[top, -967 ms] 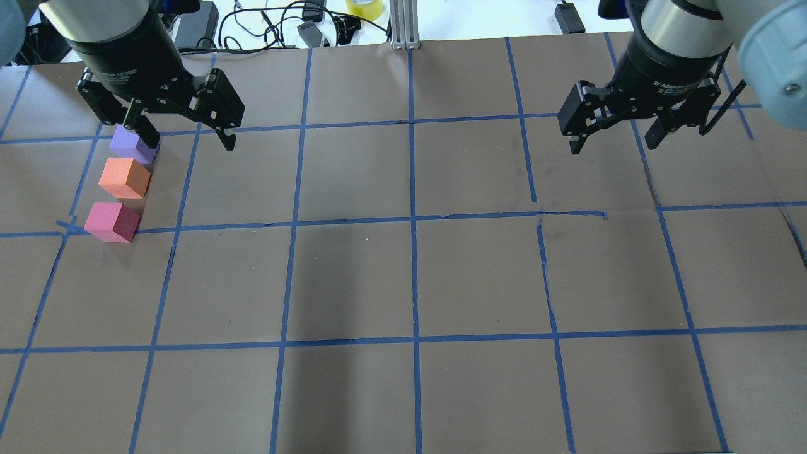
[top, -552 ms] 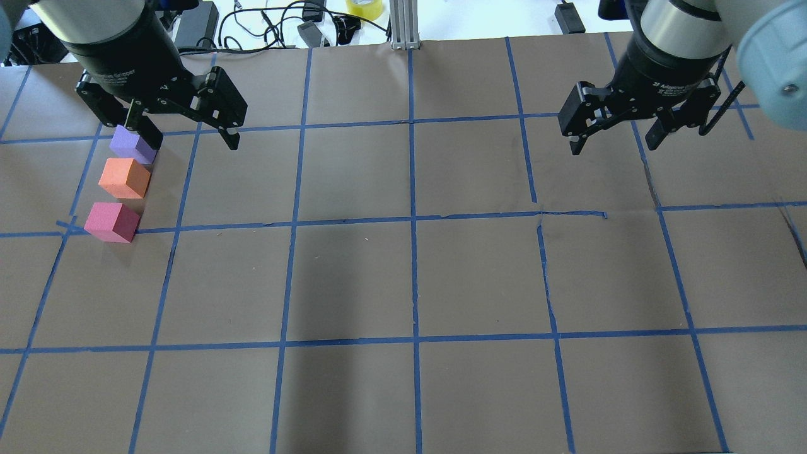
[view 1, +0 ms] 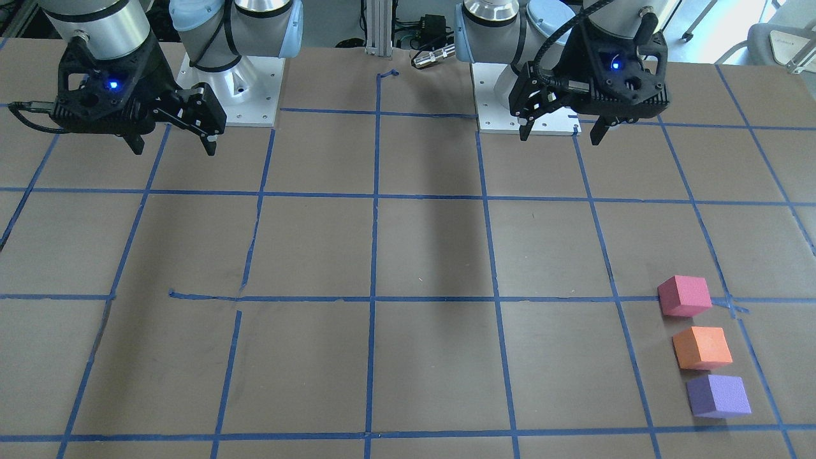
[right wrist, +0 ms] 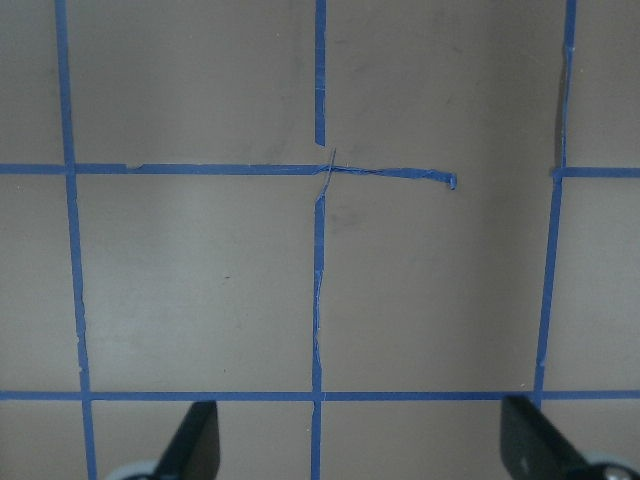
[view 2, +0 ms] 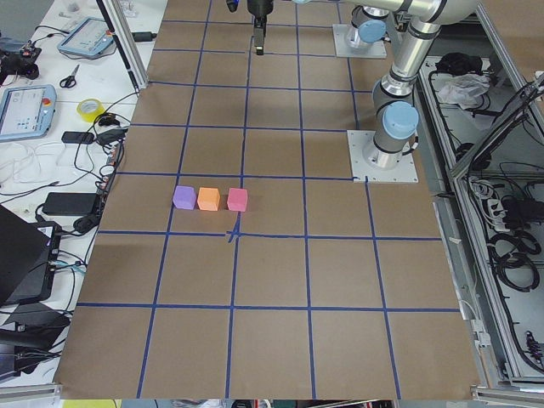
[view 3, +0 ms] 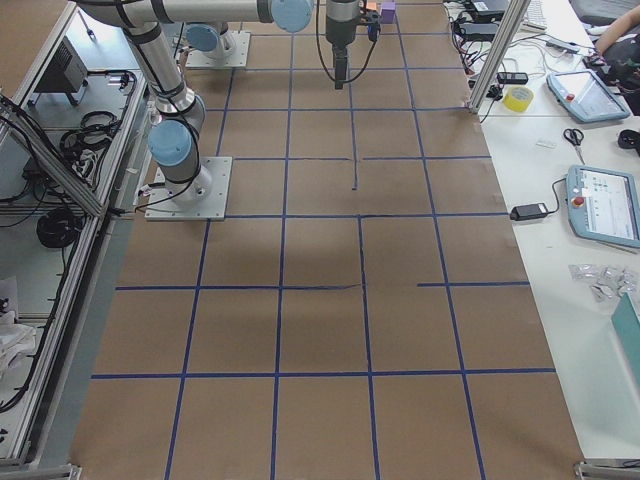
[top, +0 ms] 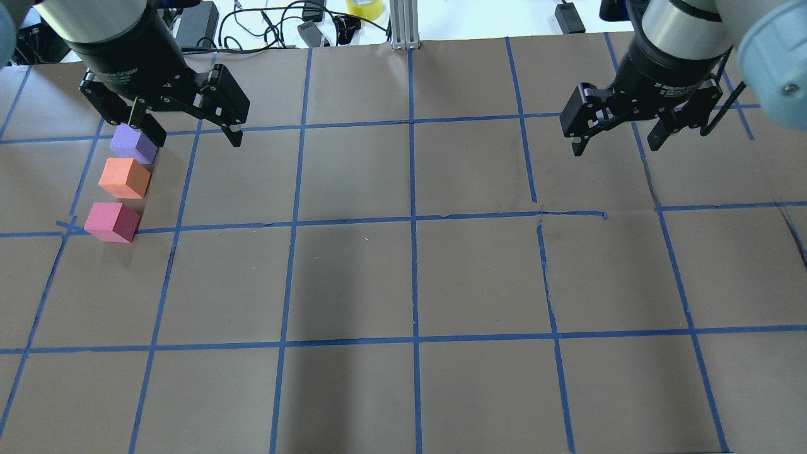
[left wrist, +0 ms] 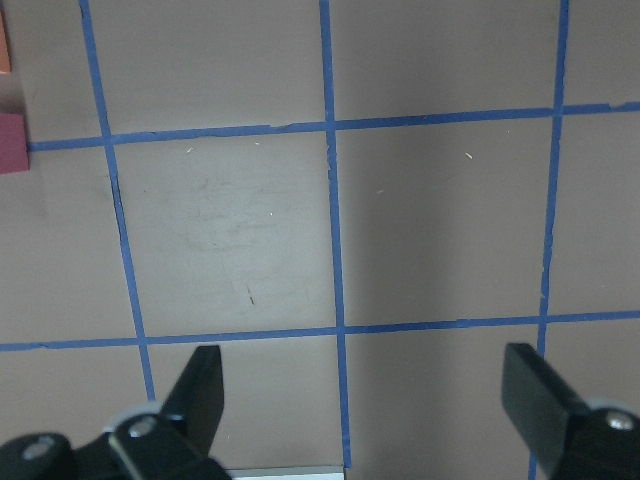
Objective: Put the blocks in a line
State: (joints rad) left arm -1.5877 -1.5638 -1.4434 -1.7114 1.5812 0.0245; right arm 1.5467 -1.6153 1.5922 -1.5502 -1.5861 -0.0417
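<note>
Bench (top: pixel 353 284) below me; my left gripper (top: pixel 187 130) hangs raised, jaws spread wide, right gripper (top: pixel 616 145) likewise over on the right. Off my left gripper's left side, untouched, the row: purple block (top: pixel 133 144) farthest, orange block (top: pixel 125 178), pinkish red block (top: pixel 112 221) nearest me.

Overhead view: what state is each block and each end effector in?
Purple block: on table, far end of row.
Orange block: on table, middle of row.
Pink block: on table, near end of row.
Left end effector: open, empty.
Right end effector: open, empty.
</note>
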